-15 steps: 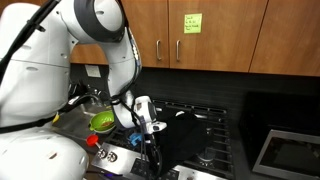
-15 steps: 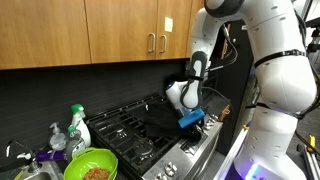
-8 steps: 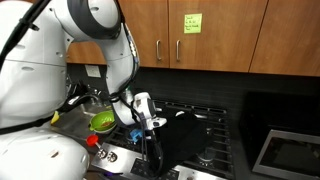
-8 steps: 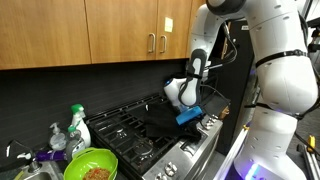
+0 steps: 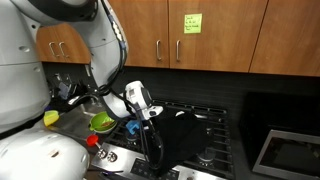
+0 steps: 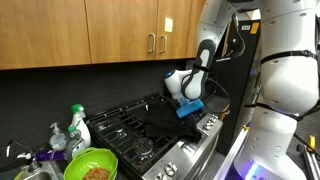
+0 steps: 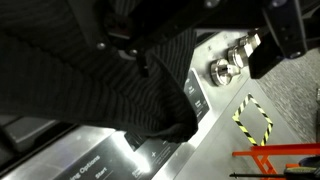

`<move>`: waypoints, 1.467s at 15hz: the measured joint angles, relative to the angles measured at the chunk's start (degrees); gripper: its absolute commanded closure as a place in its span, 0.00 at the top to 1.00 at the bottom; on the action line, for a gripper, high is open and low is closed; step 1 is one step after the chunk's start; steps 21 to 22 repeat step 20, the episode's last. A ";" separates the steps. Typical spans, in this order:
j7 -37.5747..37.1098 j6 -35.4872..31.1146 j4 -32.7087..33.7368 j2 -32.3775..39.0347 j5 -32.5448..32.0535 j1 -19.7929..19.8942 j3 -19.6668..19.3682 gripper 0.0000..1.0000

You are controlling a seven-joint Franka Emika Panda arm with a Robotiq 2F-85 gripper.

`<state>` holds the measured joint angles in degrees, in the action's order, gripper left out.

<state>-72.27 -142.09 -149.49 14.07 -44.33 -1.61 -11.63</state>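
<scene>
Over the stove's (image 6: 115, 128) front edge, the claw (image 6: 190, 106) hung spread above the black cloth (image 6: 165, 122) draped there.

Dark cloth (image 6: 163, 122) on gas stove (image 6: 113, 127)

I see a black cloth (image 6: 160, 122) lying loosely spread on the stove (image 6: 118, 130), over the front part of the cooktop toward its right end in that exterior view. It is rumpled rather than flat, with soft folds. In the wrist view the cloth (image 7: 110, 90) shows a fine ribbed weave, and one bunched edge hangs over the stove's (image 7: 215, 100) steel front panel.
</scene>
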 measured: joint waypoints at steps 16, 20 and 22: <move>18.94 -13.36 -9.32 -20.11 2.13 11.60 0.75 1.00; 18.90 -13.06 -9.30 -20.09 0.30 13.69 0.93 1.00; 18.90 -13.06 -9.30 -20.09 0.30 13.69 0.93 1.00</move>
